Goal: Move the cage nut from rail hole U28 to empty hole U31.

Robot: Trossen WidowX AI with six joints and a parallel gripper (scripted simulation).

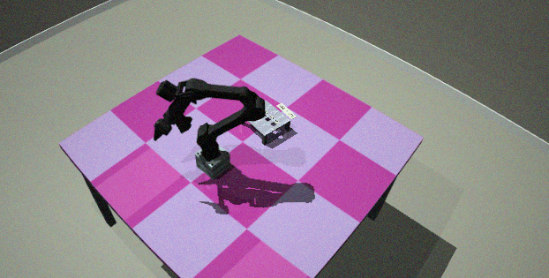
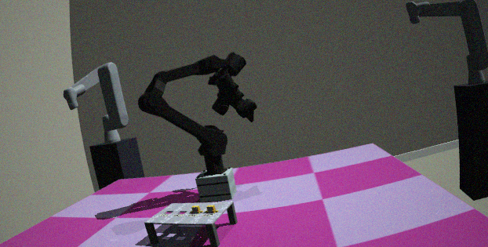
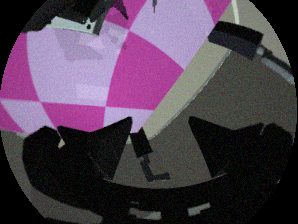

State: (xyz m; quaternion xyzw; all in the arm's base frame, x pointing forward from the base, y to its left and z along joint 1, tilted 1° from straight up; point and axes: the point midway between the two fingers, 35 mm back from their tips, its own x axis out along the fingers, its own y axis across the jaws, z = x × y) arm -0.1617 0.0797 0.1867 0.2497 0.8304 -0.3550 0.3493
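Cage nuts (image 2: 195, 209) (image 2: 211, 208), blocky yellow-and-black, metallic-looking rail plate (image 1: 274, 123) (image 2: 188, 216), tool (image 1: 173, 133) (image 2: 238, 116) (image 3: 161, 119) black, released.

small dark print on a pale label (image 1: 286, 110), rail plate (image 1: 277, 124) (image 2: 188, 214) markings seemingly illegible

I was in what looked like a robot lab or workshop: plain bare walls (image 2: 274, 31), a checkered table (image 1: 335, 106) (image 2: 365, 204) (image 3: 70, 70) beneath me, and two other robot arms (image 2: 114, 94) standing on dark pedestals (image 2: 131, 158) beyond it.
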